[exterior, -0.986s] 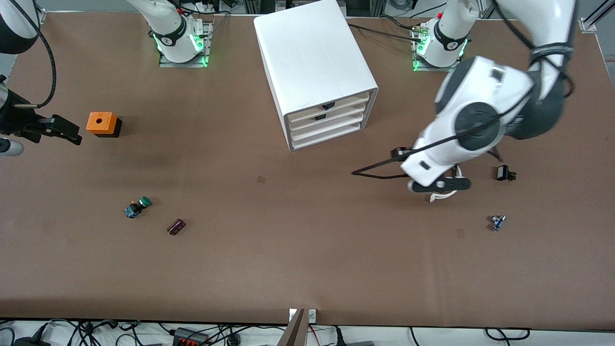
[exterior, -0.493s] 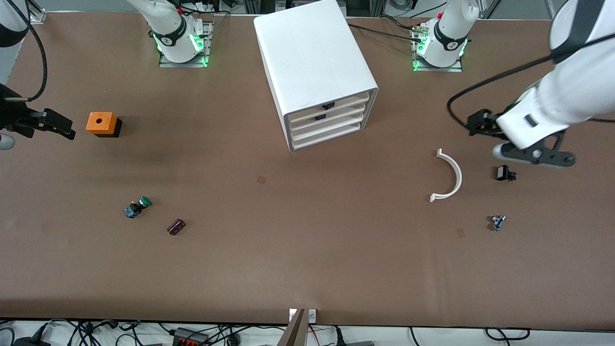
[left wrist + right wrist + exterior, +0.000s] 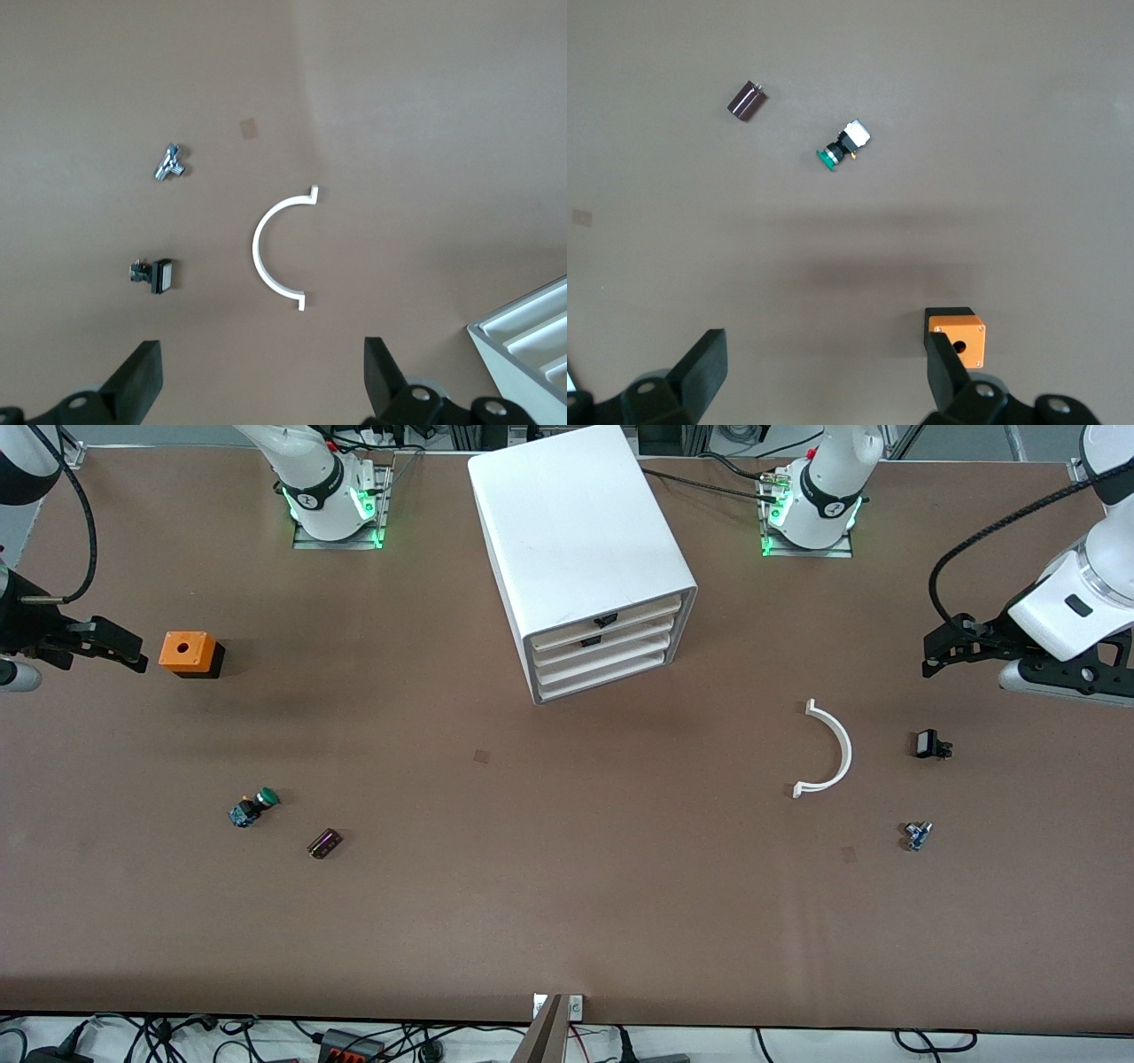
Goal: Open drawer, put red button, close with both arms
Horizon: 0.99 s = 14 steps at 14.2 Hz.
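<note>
Your drawer (image 3: 595, 643), the shallow white plastic tray second from the top of the white boxy cabinet (image 3: 580, 549), sits shut, and no red-capped button shows anywhere, so nothing appears left to do. Both pincers hover open over the counter (image 3: 567, 903): left pincer (image 3: 257, 390) and right pincer (image 3: 824, 381), each well apart from the drawer.

Robot lab: bolted arm bases (image 3: 335, 500), cables (image 3: 372, 1041).

The left gripper (image 3: 941, 654) is withdrawing from over the white curved piece (image 3: 830, 748), now uncovered, toward the left arm's table end. The right gripper (image 3: 120, 648) is shifting slightly beside the orange box (image 3: 189, 653).
</note>
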Tool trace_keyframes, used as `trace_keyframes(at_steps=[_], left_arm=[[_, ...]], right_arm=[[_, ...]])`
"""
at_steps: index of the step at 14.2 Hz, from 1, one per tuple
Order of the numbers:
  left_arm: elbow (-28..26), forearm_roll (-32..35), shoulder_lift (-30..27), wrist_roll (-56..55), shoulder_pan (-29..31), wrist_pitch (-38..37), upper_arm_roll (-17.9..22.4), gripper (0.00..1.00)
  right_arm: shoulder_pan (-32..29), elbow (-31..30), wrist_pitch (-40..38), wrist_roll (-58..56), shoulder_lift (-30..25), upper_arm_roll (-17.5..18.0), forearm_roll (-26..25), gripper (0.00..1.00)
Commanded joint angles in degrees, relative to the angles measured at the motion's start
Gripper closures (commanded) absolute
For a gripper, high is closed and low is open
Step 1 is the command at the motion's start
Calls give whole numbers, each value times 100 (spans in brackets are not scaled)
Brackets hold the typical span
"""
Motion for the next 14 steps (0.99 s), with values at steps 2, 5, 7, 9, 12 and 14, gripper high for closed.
trace_keyframes(at_steps=[2, 5, 7, 9, 12, 14], left_arm=[[-270, -90, -276, 160, 10, 74, 46, 0], [-226, 190, -355, 187, -17, 39, 82, 0], [-112, 297, -320, 108, -17, -250, 64, 0], [-6, 297, -267, 81, 1, -339, 56, 0], [29, 297, -250, 108, 1, -339, 12, 0], [38, 289, -223, 108, -8, -339, -6, 0]], right_arm=[[-57, -668, 388, -18, -511, 54, 75, 0], [-48, -580, 318, -35, -476, 72, 83, 0], [-57, -562, 327, -9, -450, 72, 83, 0], [-66, -554, 327, -9, -423, 72, 119, 0], [-48, -554, 21, -9, -423, 72, 127, 0], [-40, -554, -217, -9, -458, 81, 127, 0]])
